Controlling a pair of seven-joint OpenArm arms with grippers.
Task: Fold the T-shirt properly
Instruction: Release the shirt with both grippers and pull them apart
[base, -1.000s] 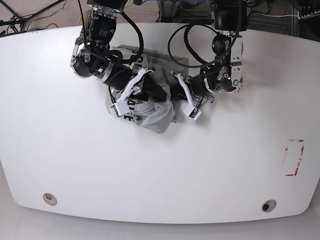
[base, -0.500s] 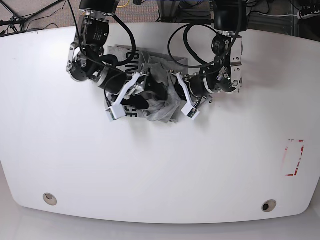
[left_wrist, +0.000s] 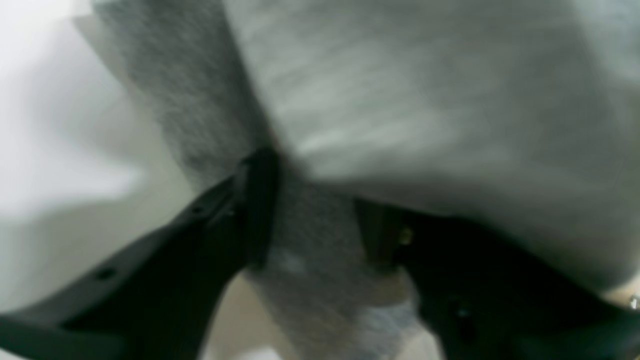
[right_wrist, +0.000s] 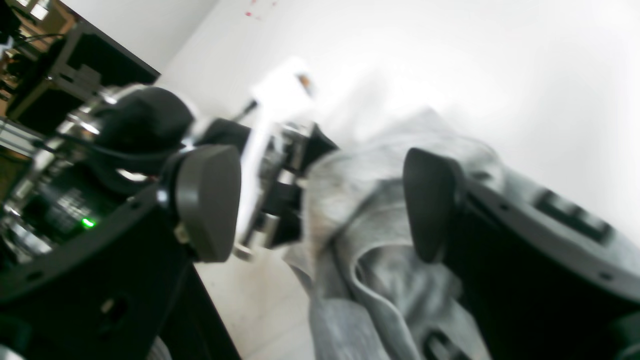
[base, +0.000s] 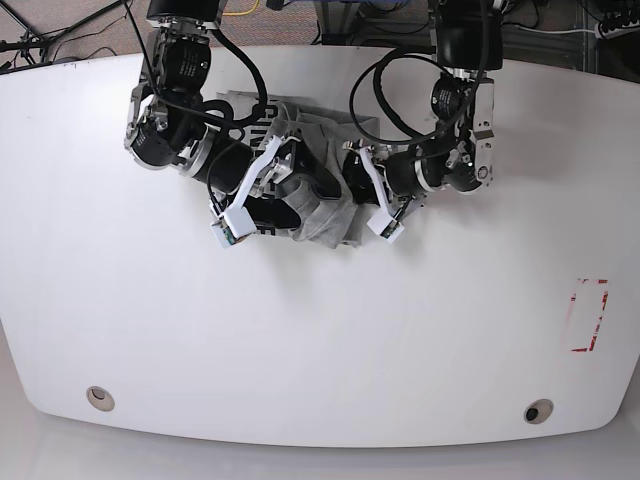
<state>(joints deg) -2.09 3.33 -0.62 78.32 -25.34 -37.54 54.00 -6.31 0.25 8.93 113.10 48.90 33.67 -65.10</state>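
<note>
1. While the light heather-grey cotton T-shirt with black block lettering (base: 310, 190) lies bunched in a heap at the far middle of the white oval worktop (base: 320, 340), both arms crowd over it, so the step in hand looks like a re-grasp to spread the cloth out before any fold.

2. The right gripper (right_wrist: 320, 200) sits on the scene's left; its wrist view shows the jaws standing wide apart with a ridge of grey cloth between them, neither pad pressing on it. It is not holding anything.

3. The left gripper (left_wrist: 310, 215) is on the scene's right. Its jaws are parted with a strip of grey fabric lying between them (the view is blurred, so whether a pad touches the cloth I cannot tell); it does not look clamped.

4. To do this well, each gripper should settle on a separate edge or seam, not on the middle of the heap, and pinch a single layer rather than a wad.

5. Draw the two holds away from each other, left and right, low over the worktop, so the shirt flattens instead of twisting.

6. A risk: the arms are very close together, and cables hang near the cloth, so keep the moves slow.
</note>
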